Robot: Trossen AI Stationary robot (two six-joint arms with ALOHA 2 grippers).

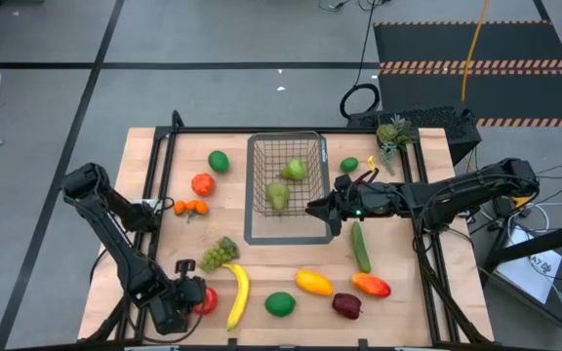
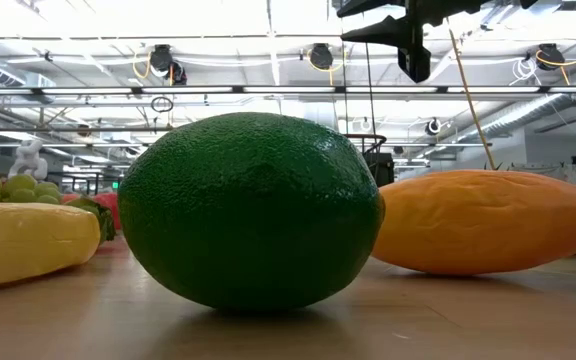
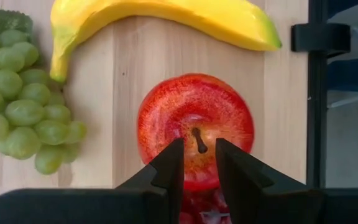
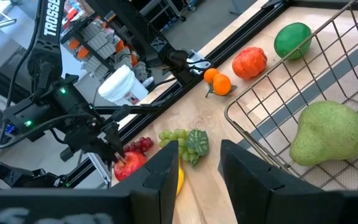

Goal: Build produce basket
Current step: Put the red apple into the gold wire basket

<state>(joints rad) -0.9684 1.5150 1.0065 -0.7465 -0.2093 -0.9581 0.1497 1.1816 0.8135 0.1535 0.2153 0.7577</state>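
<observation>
A red apple (image 3: pixel 194 118) sits on the wooden table near its front left corner, stem (image 3: pixel 198 140) up. My left gripper (image 3: pixel 197 146) points down over it, fingers a little apart on either side of the stem. The wire basket (image 1: pixel 286 234) stands mid-table with two green pears (image 1: pixel 294 170) inside. My right gripper (image 1: pixel 318 210) hovers level at the basket's right rim, open on nothing. A banana (image 3: pixel 166 18) and green grapes (image 3: pixel 23 93) lie just beyond the apple. My left gripper comes at the apple's top (image 3: pixel 166 124) from above, slanting down, with one fingertip (image 3: pixel 174 155) on each side of the stem. I cannot tell whether the fingertips touch the apple. The apple rests upright on the table.
Loose on the table: a lime (image 1: pixel 280 304), a yellow mango (image 1: pixel 313 283), an orange-red mango (image 1: pixel 371 285), a dark red apple (image 1: pixel 346 305), a cucumber (image 1: pixel 360 247), small oranges (image 1: pixel 191 207), a tomato-like fruit (image 1: pixel 201 183), a green fruit (image 1: pixel 219 161). A black frame rail (image 3: pixel 319 93) runs close beside the red apple.
</observation>
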